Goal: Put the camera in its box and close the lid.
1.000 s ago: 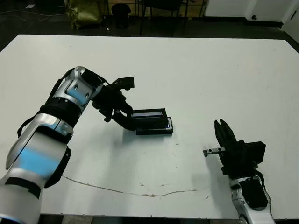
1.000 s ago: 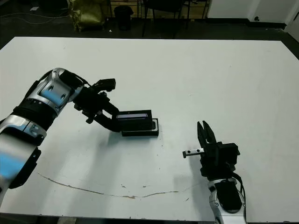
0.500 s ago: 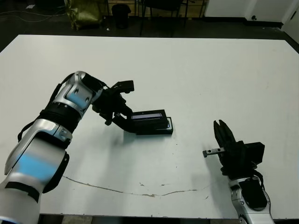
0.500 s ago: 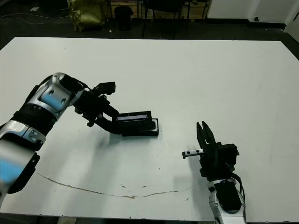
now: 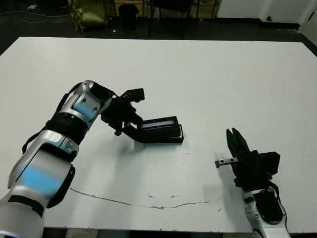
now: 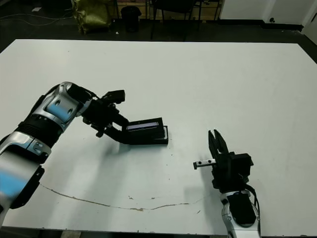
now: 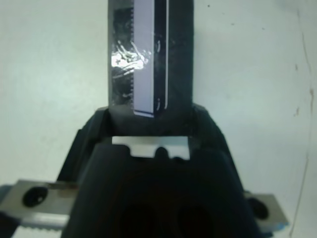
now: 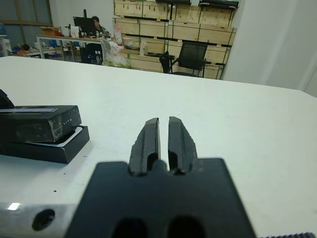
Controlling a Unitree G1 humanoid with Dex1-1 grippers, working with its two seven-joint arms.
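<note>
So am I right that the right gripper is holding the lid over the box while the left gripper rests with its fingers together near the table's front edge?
Not quite: the sides are swapped. The left gripper holds the lid over the box, as the left eye view shows, while the right gripper rests with its fingers together near the table's front edge.

The white table (image 5: 208,79) carries the box (image 5: 168,138) directly on its surface, a shallow black-walled tray showing a sliver of white inside at its right end. A thin brownish crack-like line (image 5: 148,204) runs across the tabletop, nearer the robot than the box and well apart from it. A few small dark specks (image 5: 187,153) dot the surface just beside the box on the near side.
</note>
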